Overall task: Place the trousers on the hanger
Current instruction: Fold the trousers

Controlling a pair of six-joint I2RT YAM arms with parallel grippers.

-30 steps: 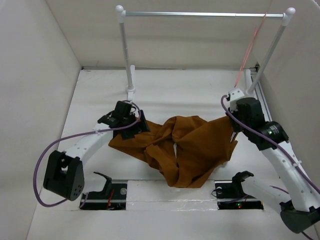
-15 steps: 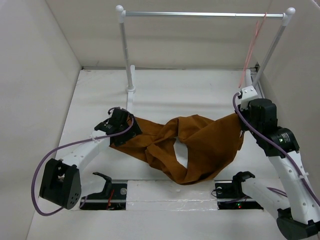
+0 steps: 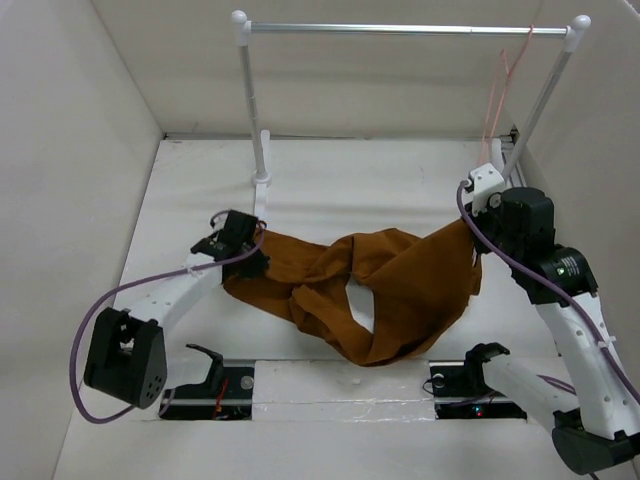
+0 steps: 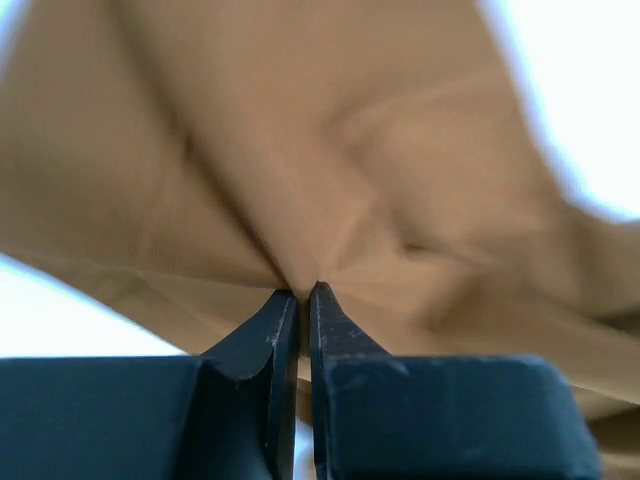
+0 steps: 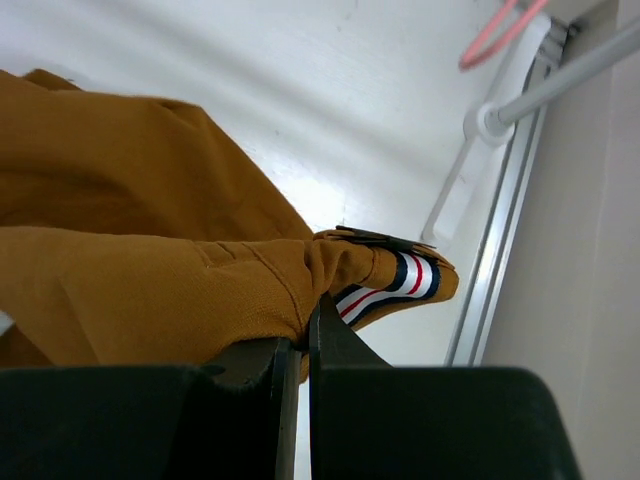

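The rust-brown trousers (image 3: 385, 285) lie crumpled mid-table, stretched between both arms. At their left end, my left gripper (image 3: 254, 264) is shut on a pinch of the cloth; in the left wrist view its jaws (image 4: 298, 292) meet on a fold of the trousers (image 4: 330, 170). My right gripper (image 3: 470, 238) is shut on the right end, at the waistband. The right wrist view shows its tips (image 5: 305, 312) clamping brown cloth (image 5: 150, 270) next to the striped lining (image 5: 395, 280). The pink hanger (image 3: 500, 90) hangs from the rail at the back right, above the right gripper, its lower loop (image 5: 497, 36) visible.
A silver rail (image 3: 400, 29) on two white posts (image 3: 252, 110) spans the back of the table. White walls close in at left, back and right. A metal track (image 5: 500, 260) runs along the right wall. Two dark fixtures (image 3: 215, 385) sit at the near edge.
My left gripper, open half a second ago, has shut on the left end of the trousers. The right arm has lifted its end slightly toward the back; the cloth is about as wide as before.
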